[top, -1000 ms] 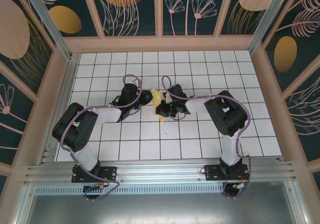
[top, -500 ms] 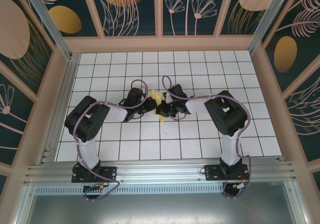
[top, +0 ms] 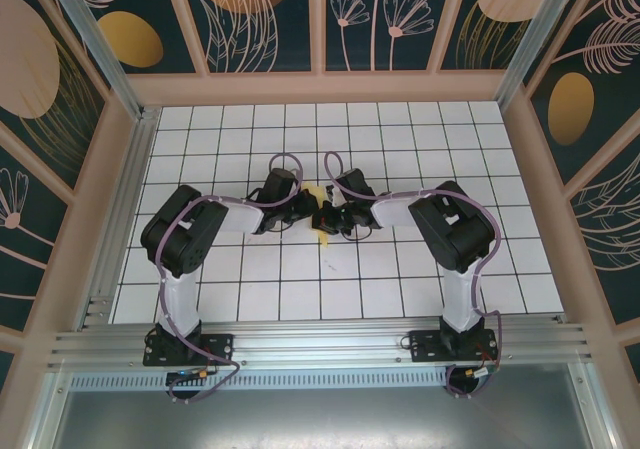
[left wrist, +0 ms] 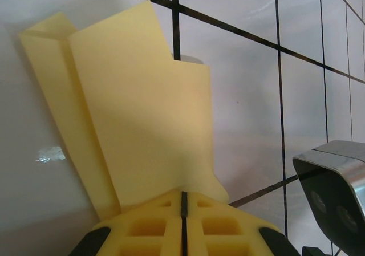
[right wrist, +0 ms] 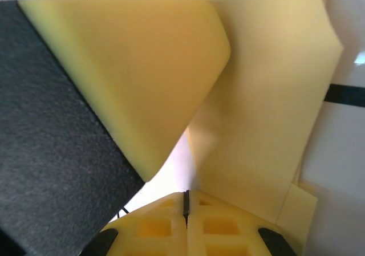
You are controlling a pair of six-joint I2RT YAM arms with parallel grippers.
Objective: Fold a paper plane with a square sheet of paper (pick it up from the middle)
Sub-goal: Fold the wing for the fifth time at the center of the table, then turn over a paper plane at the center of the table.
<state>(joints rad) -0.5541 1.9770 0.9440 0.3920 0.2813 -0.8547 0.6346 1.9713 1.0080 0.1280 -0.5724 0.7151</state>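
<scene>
Paper plane [left wrist: 142, 113], half-folded: left gripper [left wrist: 183, 203] and right gripper [right wrist: 186, 202] both clamped on it; opposing pulls could tear it.

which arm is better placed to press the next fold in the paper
Likely left: the left gripper is shut on the edge of the folded paper, flaps spread ahead. The right gripper, also shut on it, can anchor.

Pale yellow folded paper [left wrist: 137, 113], white table [top: 400, 129] gridded in black; dark floral wall panels [top: 260, 19]
</scene>
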